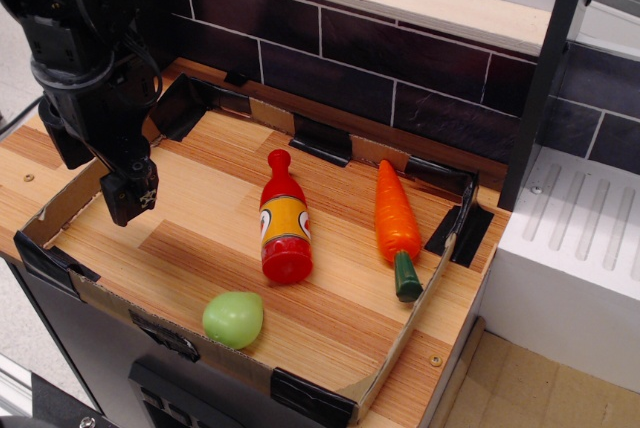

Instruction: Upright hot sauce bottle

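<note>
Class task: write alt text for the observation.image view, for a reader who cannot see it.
A red hot sauce bottle lies on its side in the middle of a wooden counter edged with cardboard. An orange carrot lies to its right and a green fruit sits in front. A black arm's end effector hangs at the left, apart from all three.

Nothing readable turned up anywhere; the hot sauce bottle (283, 220) carried a yellow-orange label band, but its print was too small to make out.
</note>
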Robot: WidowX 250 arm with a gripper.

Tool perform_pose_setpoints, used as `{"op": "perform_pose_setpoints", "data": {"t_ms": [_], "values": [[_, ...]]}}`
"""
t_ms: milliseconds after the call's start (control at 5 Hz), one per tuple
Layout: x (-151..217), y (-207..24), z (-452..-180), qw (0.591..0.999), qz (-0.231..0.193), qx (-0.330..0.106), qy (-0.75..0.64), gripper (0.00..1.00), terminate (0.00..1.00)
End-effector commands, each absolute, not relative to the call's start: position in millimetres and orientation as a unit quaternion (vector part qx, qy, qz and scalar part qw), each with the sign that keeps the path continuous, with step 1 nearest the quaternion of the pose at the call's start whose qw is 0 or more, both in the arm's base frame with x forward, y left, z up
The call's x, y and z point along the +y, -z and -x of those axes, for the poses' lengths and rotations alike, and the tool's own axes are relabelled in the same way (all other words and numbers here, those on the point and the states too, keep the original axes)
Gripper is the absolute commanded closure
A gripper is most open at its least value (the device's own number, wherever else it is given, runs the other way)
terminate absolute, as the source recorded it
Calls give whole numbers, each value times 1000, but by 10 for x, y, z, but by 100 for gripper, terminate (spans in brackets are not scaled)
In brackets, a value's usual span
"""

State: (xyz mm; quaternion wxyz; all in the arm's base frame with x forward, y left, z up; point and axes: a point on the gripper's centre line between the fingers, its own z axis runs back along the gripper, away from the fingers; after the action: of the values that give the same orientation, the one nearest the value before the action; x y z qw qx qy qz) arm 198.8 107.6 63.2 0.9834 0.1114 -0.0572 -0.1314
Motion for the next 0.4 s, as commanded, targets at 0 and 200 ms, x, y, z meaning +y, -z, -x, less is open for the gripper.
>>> {"op": "perform_pose_setpoints", "data": {"t_ms": [0,200], "values": [[1076,-632,-1988,983,-111,-57,131,0,0],[938,-809,-2088,996,-68,-58,4,0,0]]}}
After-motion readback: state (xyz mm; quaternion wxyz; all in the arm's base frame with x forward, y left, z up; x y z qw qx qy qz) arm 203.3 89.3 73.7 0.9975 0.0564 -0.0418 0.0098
